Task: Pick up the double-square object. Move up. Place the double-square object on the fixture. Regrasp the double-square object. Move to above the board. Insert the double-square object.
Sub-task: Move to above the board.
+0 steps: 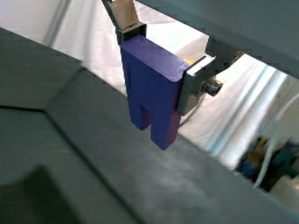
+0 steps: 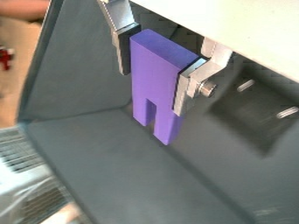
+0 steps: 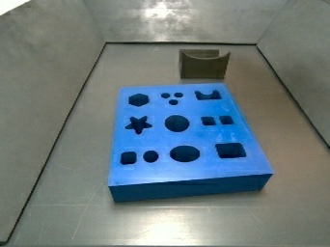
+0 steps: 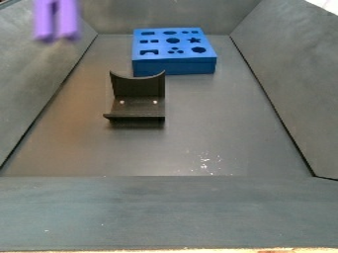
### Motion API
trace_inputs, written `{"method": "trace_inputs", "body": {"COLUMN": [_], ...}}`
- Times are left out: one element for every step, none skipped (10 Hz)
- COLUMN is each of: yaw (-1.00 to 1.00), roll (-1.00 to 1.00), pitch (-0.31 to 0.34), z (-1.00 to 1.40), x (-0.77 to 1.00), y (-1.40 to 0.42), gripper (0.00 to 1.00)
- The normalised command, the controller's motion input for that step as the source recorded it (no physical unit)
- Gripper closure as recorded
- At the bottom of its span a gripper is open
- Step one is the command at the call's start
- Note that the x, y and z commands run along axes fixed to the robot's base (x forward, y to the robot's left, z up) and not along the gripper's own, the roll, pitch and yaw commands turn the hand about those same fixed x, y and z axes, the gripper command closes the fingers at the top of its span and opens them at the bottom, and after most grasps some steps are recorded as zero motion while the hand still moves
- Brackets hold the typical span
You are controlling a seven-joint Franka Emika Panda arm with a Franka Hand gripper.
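Note:
My gripper [image 1: 163, 63] is shut on the double-square object [image 1: 149, 87], a light-purple block held upright with its two square prongs pointing down; both wrist views show it [image 2: 158, 87] between the silver fingers [image 2: 193, 79]. In a side view the block [image 4: 55, 18] hangs blurred, high above the floor at the far left, well away from the fixture [image 4: 134, 99] and the board [image 4: 173, 65]. The gripper itself is out of frame in both side views. The dark olive-grey fixture [image 3: 204, 65] stands empty beyond the blue board [image 3: 154, 138], whose cut-outs are all empty.
Grey sloping walls [image 3: 52, 87] enclose the grey floor [image 4: 199, 148] on all sides. Bare floor lies between the fixture and the board and around both.

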Motion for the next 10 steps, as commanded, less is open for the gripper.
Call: {"method": "trace_inputs", "body": {"yaw": [-0.03,-0.03,-0.03,-0.04,-0.05,-0.05,-0.05,-0.05,-0.06,-0.04], "roll": [-1.00,-1.00,-1.00,-1.00,-1.00,-1.00,-1.00,-1.00,-1.00,-0.81], "pitch": [-0.043,-0.068,-0.074,-0.078,-0.081,-0.097,-0.101,-0.126,-0.138,-0.140], "z": [0.34,0.34,0.34,0.34,0.34,0.34,0.34,0.35,0.35,0.28], "x": [-0.84,-0.86,-0.86,-0.88,-0.89,-0.92,-0.93,-0.97,-0.99,-0.87], "y": [-1.00,-1.00,-1.00,-1.00,-1.00,-1.00,-1.00,-1.00,-1.00,-0.82], "gripper": [1.00,1.00,1.00,1.00,1.00,1.00,1.00,1.00,1.00,1.00]}}
